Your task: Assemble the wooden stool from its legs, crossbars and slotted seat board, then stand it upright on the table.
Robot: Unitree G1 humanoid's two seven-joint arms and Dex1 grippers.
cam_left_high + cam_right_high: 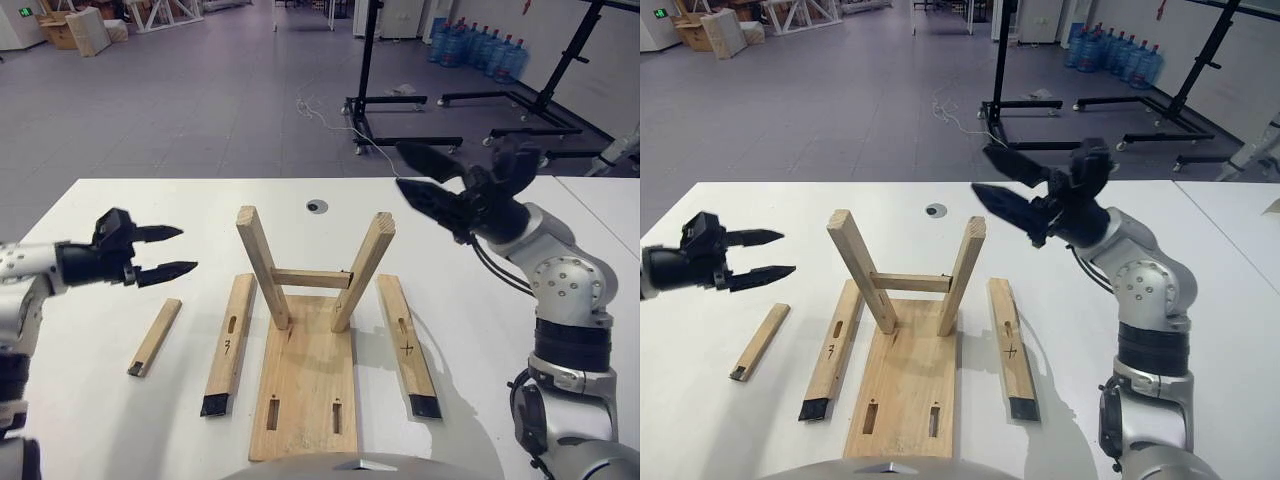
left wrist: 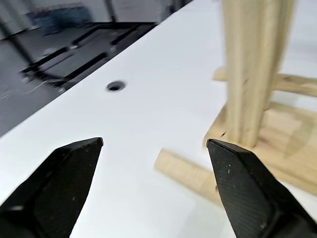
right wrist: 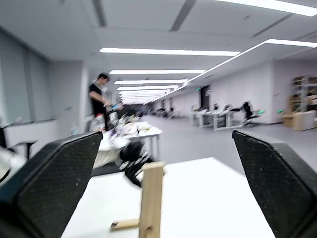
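Both claws open and empty, half-built stool between them

The black two-fingered left claw [image 1: 188, 248] hovers with fingers parted, holding nothing; a short loose pale wooden crossbar [image 1: 155, 337] lies flat on the white table [image 1: 100, 420] below it, slightly nearer the robot. The black right claw [image 1: 398, 165] is raised higher, fingers spread wide and pointing towards the left claw. Between them the flat slotted pale wooden seat board [image 1: 305, 395] lies on the table, with two square wooden legs [image 1: 262, 265] standing tilted at its far end, joined by a thin wooden rail [image 1: 310, 279]. Two dark-tipped loose legs [image 1: 230, 345] lie flat just beside the board, one towards each claw
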